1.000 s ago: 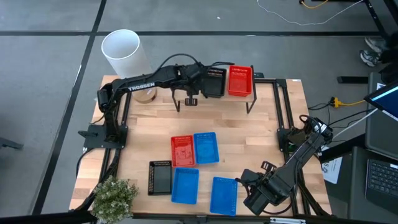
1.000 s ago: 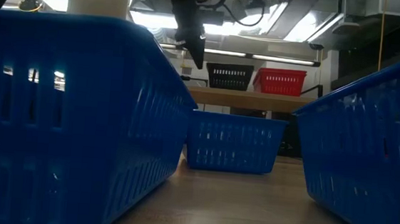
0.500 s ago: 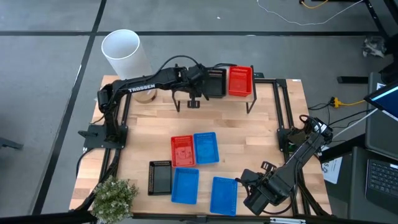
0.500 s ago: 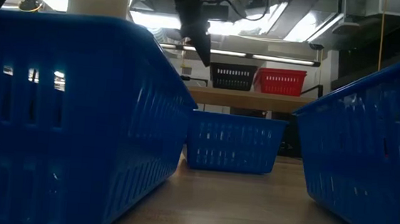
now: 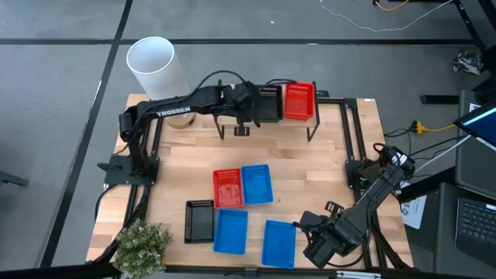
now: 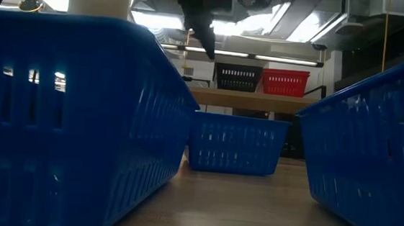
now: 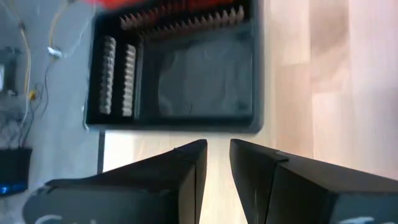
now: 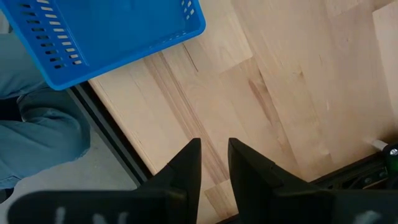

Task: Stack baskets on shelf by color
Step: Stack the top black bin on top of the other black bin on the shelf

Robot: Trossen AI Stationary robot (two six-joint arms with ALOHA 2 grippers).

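Left hand (image 7: 217,155), nearly closed, faces black basket (image 7: 186,74); overhead hides fingers.

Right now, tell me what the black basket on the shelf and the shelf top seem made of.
Black basket: likely moulded plastic, with slotted walls and a dull sheen on the floor. Shelf: top looks like pale wood, grain visible, matte, on thin black legs, probably metal.

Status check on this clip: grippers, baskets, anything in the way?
Left gripper empty above the shelf, by the black basket. Right gripper parked at the table's near corner. Red basket shelved; five remain on the table. Nothing obstructing.
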